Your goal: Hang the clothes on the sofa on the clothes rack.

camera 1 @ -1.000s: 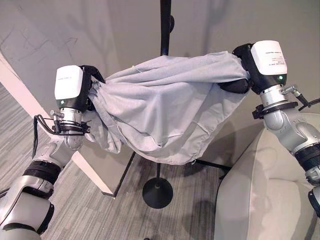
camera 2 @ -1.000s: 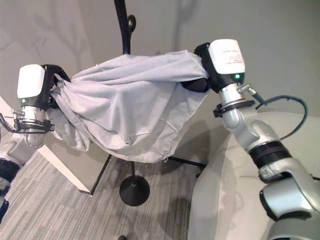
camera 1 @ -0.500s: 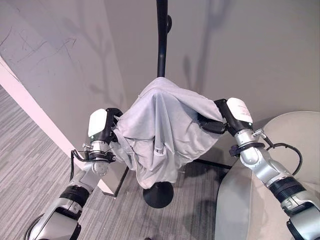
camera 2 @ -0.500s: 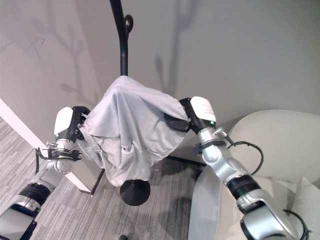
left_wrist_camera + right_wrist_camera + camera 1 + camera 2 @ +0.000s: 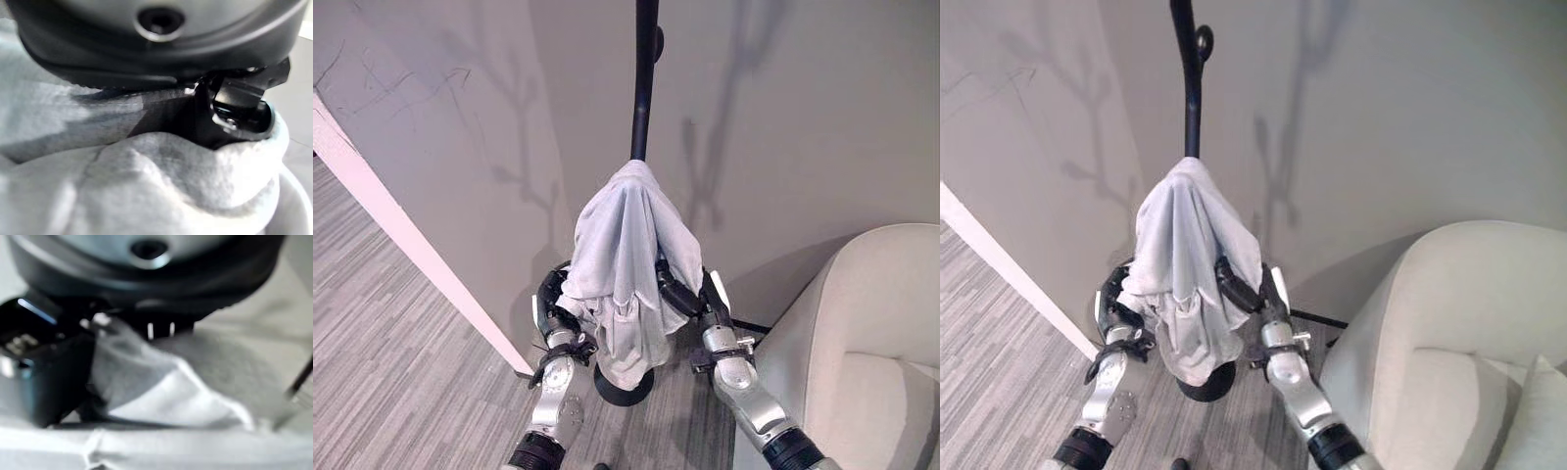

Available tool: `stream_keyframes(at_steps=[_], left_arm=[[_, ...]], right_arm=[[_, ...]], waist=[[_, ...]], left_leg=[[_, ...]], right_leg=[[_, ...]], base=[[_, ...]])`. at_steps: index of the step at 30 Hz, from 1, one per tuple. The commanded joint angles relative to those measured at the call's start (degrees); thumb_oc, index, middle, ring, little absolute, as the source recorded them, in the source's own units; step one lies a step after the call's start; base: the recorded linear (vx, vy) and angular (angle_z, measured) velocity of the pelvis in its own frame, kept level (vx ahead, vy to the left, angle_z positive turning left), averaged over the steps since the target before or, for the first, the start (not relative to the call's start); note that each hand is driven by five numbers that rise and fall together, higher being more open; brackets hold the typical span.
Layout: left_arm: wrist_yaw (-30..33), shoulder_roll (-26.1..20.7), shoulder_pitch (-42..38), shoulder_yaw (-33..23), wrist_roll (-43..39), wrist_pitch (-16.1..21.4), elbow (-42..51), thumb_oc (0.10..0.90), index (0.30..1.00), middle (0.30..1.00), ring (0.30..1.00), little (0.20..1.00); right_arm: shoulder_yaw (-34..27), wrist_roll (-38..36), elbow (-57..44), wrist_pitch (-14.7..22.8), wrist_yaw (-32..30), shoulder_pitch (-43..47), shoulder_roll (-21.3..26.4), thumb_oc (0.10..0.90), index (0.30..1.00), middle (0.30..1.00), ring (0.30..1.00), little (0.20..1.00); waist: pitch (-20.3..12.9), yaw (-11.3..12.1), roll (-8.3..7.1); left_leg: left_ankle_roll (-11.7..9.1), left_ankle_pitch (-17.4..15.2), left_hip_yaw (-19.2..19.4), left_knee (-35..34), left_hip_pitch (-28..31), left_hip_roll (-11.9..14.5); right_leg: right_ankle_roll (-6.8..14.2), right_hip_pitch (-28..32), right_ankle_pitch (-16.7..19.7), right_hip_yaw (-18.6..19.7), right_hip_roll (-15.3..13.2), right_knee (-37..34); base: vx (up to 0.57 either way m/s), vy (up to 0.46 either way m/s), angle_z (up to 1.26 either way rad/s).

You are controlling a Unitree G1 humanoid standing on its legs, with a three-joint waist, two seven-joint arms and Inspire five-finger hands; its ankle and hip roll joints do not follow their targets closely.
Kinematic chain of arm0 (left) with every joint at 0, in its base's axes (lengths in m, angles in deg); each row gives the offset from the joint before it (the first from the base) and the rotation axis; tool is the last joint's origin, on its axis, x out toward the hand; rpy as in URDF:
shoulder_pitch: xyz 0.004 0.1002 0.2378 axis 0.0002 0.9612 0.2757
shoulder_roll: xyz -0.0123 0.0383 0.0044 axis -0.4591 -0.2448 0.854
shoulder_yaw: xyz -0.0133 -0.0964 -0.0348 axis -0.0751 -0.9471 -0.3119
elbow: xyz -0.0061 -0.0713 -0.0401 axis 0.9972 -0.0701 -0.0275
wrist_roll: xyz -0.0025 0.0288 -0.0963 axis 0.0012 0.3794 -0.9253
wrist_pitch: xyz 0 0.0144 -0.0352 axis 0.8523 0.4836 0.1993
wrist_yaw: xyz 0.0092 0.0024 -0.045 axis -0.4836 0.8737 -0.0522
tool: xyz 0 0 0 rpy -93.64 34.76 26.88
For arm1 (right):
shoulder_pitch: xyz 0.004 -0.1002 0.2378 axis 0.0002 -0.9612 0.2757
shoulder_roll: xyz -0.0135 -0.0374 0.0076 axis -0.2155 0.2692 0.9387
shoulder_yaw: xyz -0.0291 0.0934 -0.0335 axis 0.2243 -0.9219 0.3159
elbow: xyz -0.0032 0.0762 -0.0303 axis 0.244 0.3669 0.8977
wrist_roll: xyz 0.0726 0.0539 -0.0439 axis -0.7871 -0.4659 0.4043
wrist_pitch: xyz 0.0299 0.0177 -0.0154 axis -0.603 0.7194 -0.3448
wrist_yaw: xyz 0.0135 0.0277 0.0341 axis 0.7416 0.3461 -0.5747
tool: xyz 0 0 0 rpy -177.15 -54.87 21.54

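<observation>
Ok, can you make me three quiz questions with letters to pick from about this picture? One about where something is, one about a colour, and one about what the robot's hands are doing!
1. Where is the grey garment?
A. Flat on the sofa
B. Draped over the clothes rack pole
C. On the floor

2. What colour is the clothes rack?
A. Black
B. White
C. Red

3. What are the robot's hands doing?
A. Hanging free, away from the cloth
B. Resting on the sofa
C. Both at the cloth's lower part

Answers:
1. B, the cloth peaks on the pole and hangs down around it.
2. A, the pole and round base are black.
3. C, the left hand and right hand sit against the cloth's two sides, with the sofa off to the right.
</observation>
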Motion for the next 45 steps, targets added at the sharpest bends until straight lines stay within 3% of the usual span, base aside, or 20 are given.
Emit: stream_keyframes(at_steps=[1,5,9,12,15,16,17,21,22,25,27,28,29,30,37,39,41,42,45], left_arm=[[-5.31,-2.87,-4.1,-0.48,-2.19,4.6,3.55,0.8,0.9,0.9,0.9,0.9],[-5.75,-3.25,-3.23,-1.07,-1.94,4.32,4.82,0.8,0.9,0.9,0.9,0.9],[-7.66,-4.41,0.35,-3.04,-1.8,3.68,6.72,0.8,0.9,0.9,0.9,0.9],[-7.89,-4.78,1.0,-3.28,-1.52,3.39,7.18,0.8,0.9,0.9,0.9,0.9],[-11.79,-8.52,4.26,-4.52,-0.07,0.62,9.58,0.8,0.9,0.9,0.9,0.9],[-11.79,-8.52,4.26,-4.51,-0.07,0.62,9.59,0.8,0.9,0.9,0.9,0.9],[-16.57,-12.67,7.24,-6.04,1.37,-1.06,11.79,0.8,0.9,0.9,0.9,0.9],[-25.88,-22.41,11.49,-8.67,4.07,-4.82,17.08,0.8,0.9,0.9,0.9,0.9],[-25.88,-22.41,11.49,-8.66,4.07,-4.82,17.08,0.8,0.9,0.9,0.9,0.9],[-34.01,-30.6,14.38,-10.26,2.86,-6.83,21.31,0.8,0.9,0.9,0.9,0.9],[-38.26,-35.05,16.52,-11.24,1.81,-7.28,23.46,0.8,0.9,0.9,0.9,0.9],[-43.55,-38.4,18.02,-12.21,-1.3,-7.81,24.35,0.8,0.9,0.9,0.9,0.9],[-43.64,-38.48,18.07,-12.23,-1.39,-7.82,24.36,0.8,0.9,0.9,0.9,0.9],[-48.48,-39.67,19.03,-13.07,-4.23,-7.83,24.41,0.8,0.9,0.9,0.9,0.9],[-59.54,-37.29,20.03,-14.18,-14.06,-10.62,19.83,0.8,0.9,0.9,0.9,0.9],[-62.88,-29.77,18.76,-16.16,-20.17,-12.16,14.48,0.8,0.9,0.9,0.9,0.9],[-59.88,-19.86,17.57,-17.98,-22.25,-10.1,8.36,0.8,0.9,0.9,0.9,0.9],[-59.89,-19.86,17.55,-17.98,-22.25,-10.09,8.34,0.8,0.9,0.9,0.9,0.9],[-56.23,-13.45,18.42,-19.07,-20.63,-9.42,-2.65,0.8,0.9,0.9,0.9,0.9]], right_arm=[[-1.53,-8.74,-6.75,4.9,3.79,2.44,1.6,0.8,0.9,0.9,0.9,0.9],[-2.95,-4.85,-9.43,4.48,3.52,2.07,4.17,0.8,0.9,0.9,0.9,0.9],[-7.09,5.08,-13.99,3.91,3.37,0.46,11.21,0.8,0.9,0.9,0.9,0.9],[-8.11,5.87,-14.81,4.0,3.5,0.21,12.21,0.8,0.9,0.9,0.9,0.9],[-13.07,6.91,-18.46,5.3,5.98,-1.54,18.0,0.8,0.9,0.9,0.9,0.9],[-13.08,6.91,-18.47,5.3,5.98,-1.55,18.0,0.8,0.9,0.9,0.9,0.9],[-16.09,5.42,-19.35,6.33,8.93,-1.95,21.62,0.8,0.9,0.9,0.9,0.9],[-21.47,3.26,-21.5,7.39,16.87,-4.47,28.31,0.8,0.9,0.9,0.9,0.9],[-21.48,3.26,-21.51,7.38,16.87,-4.49,28.31,0.8,0.9,0.9,0.9,0.9],[-25.33,0.98,-23.12,7.46,22.62,-7.97,32.21,0.8,0.9,0.9,0.9,0.9],[-27.36,-1.33,-23.19,7.75,24.76,-10.02,32.02,0.8,0.9,0.9,0.9,0.9],[-29.4,-5.55,-23.24,7.62,28.31,-11.97,31.64,0.8,0.9,0.9,0.9,0.9],[-29.53,-5.65,-23.31,7.6,28.42,-12.11,31.6,0.8,0.9,0.9,0.9,0.9],[-31.22,-11.4,-23.05,7.48,32.55,-14.1,30.64,0.8,0.9,0.9,0.9,0.9],[-33.15,-23.36,-19.66,5.38,40.51,-17.89,27.85,0.8,0.9,0.9,0.9,0.9],[-33.26,-28.83,-17.25,3.53,42.81,-18.4,24.09,0.8,0.9,0.9,0.9,0.9],[-33.27,-35.85,-14.06,1.99,44.44,-18.41,15.72,0.8,0.9,0.9,0.9,0.9],[-33.29,-35.88,-14.08,1.97,44.46,-18.42,15.72,0.8,0.9,0.9,0.9,0.9],[-33.77,-48.14,-7.61,0.96,45.58,-17.68,3.2,0.8,0.9,0.9,0.9,0.9]], waist=[[-3.43,0.92,-1.1],[-3.69,0.99,-1.06],[-3.98,0.95,-1.14],[-3.97,0.95,-1.13],[-3.84,0.85,-1.01],[-3.84,0.85,-1.01],[-3.81,0.84,-0.81],[-3.89,0.97,-0.36],[-3.9,0.98,-0.37],[-3.93,1.0,-0.11],[-4.02,1.08,-0.04],[-4.08,0.99,0.01],[-4.12,1.01,-0.04],[-4.24,0.95,-0.06],[-4.87,1.0,-0.29],[-4.97,1.0,-0.63],[-4.89,1.0,-0.74],[-4.83,0.99,-0.74],[-4.77,0.9,-0.56]], left_leg=[[-1.38,-6.92,1.59,0.13,2.78,0.9],[-1.42,-7.03,1.55,0.13,3.02,0.94],[-1.45,-7.15,1.56,0.13,3.26,1.04],[-1.43,-7.15,1.55,0.13,3.24,1.04],[-1.42,-7.12,1.7,0.13,3.06,1.08],[-1.42,-7.12,1.7,0.13,3.06,1.08],[-1.46,-7.11,1.88,0.13,3.03,1.15],[-1.52,-7.05,2.14,0.13,2.92,1.23],[-1.52,-7.05,2.14,0.13,2.92,1.23],[-1.61,-6.84,2.05,0.13,2.79,1.32],[-1.65,-6.83,1.95,0.13,2.81,1.32],[-1.74,-6.77,1.89,0.13,2.77,1.34],[-1.74,-6.77,1.87,0.13,2.76,1.33],[-1.8,-6.79,1.77,0.13,2.72,1.35],[-1.97,-6.77,1.67,0.13,2.79,1.41],[-2.03,-6.8,1.65,0.13,2.73,1.38],[-1.88,-6.87,1.64,0.13,2.77,1.39],[-1.88,-6.89,1.63,0.13,2.83,1.38],[-1.6,-7.06,1.45,0.13,2.94,1.34]], right_leg=[[2.78,-3.2,2.47,-0.19,-0.93,0.25],[2.79,-2.94,2.39,-0.28,-0.9,0.25],[2.87,-2.77,2.25,-0.4,-0.84,0.25],[2.91,-2.77,2.26,-0.44,-0.81,0.25],[3.15,-2.87,2.33,-0.68,-0.82,0.25],[3.15,-2.87,2.33,-0.68,-0.82,0.25],[3.34,-2.91,2.4,-0.76,-0.87,0.25],[3.58,-3.01,2.56,-0.91,-0.92,0.25],[3.58,-3.01,2.56,-0.9,-0.92,0.25],[3.72,-3.17,2.6,-1.22,-0.85,0.29],[3.8,-3.13,2.57,-1.47,-0.87,0.29],[3.89,-3.22,2.47,-1.62,-0.9,0.32],[3.89,-3.22,2.46,-1.64,-0.9,0.31],[3.96,-3.23,2.39,-1.79,-0.97,0.34],[4.05,-3.1,2.22,-2.16,-1.01,0.4],[3.95,-3.07,2.17,-2.08,-0.97,0.41],[3.63,-3.02,2.03,-1.84,-0.91,0.48],[3.64,-2.96,2.0,-1.85,-0.91,0.48],[3.28,-2.92,1.79,-1.64,-0.75,0.48]], base=[[0.0,0.0,0.0],[0.01,-0.01,0.05],[0.0,-0.003,0.01],[0.0,0.0,0.0],[-0.01,-0.002,-0.01],[0.0,0.0,0.0],[0.0,0.0,0.0],[-0.02,0.013,-0.04],[-0.02,0.007,-0.04],[0.0,0.0,0.0],[-0.01,-0.011,0.04],[0.0,0.0,0.0],[-0.01,-0.013,0.03],[-0.01,-0.012,0.04],[0.0,-0.003,0.01],[0.0,0.0,0.0],[0.0,0.0,0.0],[0.0,0.0,0.0],[0.0,0.0,0.0]])
